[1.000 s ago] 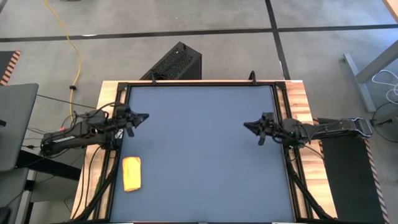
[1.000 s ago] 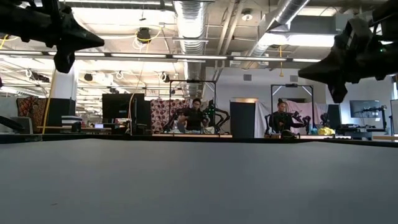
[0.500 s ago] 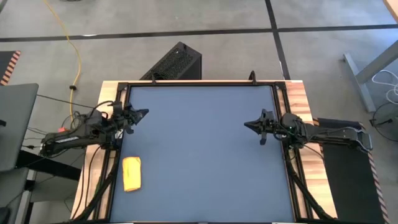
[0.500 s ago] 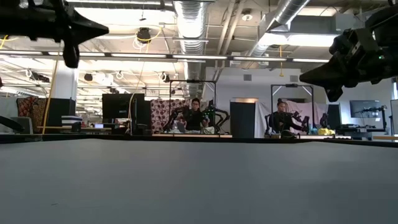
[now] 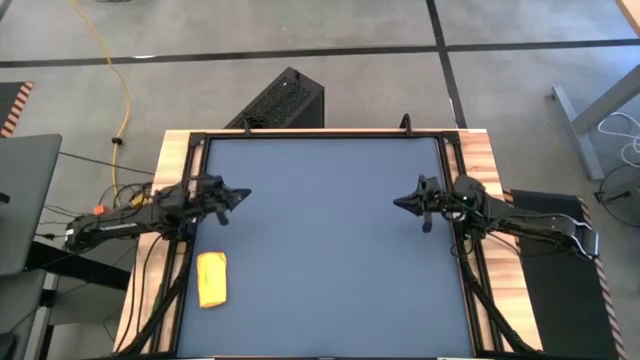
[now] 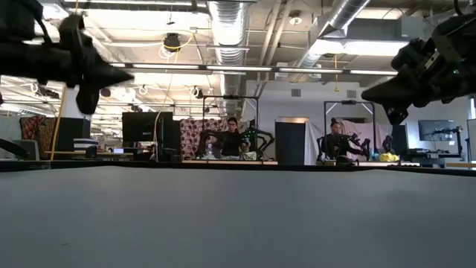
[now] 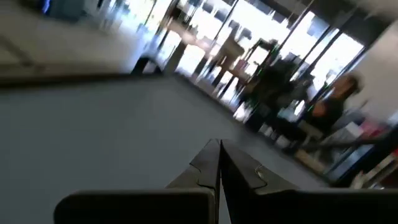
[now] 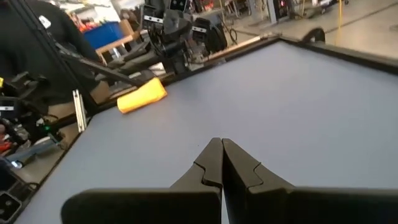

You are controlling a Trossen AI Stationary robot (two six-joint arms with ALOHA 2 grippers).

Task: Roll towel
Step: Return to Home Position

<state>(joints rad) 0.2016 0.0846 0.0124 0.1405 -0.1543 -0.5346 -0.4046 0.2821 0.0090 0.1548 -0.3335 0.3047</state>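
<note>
The yellow-orange towel [image 5: 212, 278] lies rolled into a short bundle on the dark blue table [image 5: 330, 250], near its left edge and toward the near side; the right wrist view also shows the towel [image 8: 142, 95]. My left gripper [image 5: 243, 194] hovers shut above the table's left side, farther from the near edge than the towel, pointing level toward the right. My right gripper [image 5: 398, 203] hovers shut above the table's right side, pointing left. Neither holds anything.
A black frame rims the table, with wooden boards [image 5: 485, 170] at both sides. A black box [image 5: 285, 100] stands on the floor behind the far edge. People sit at benches [image 6: 234, 141] far across the room.
My left gripper has sunk closer to the table and shifted slightly toward the right, staying shut. My right gripper has swung a little and rolled at the wrist, staying shut at about the same spot. The towel has not moved.
</note>
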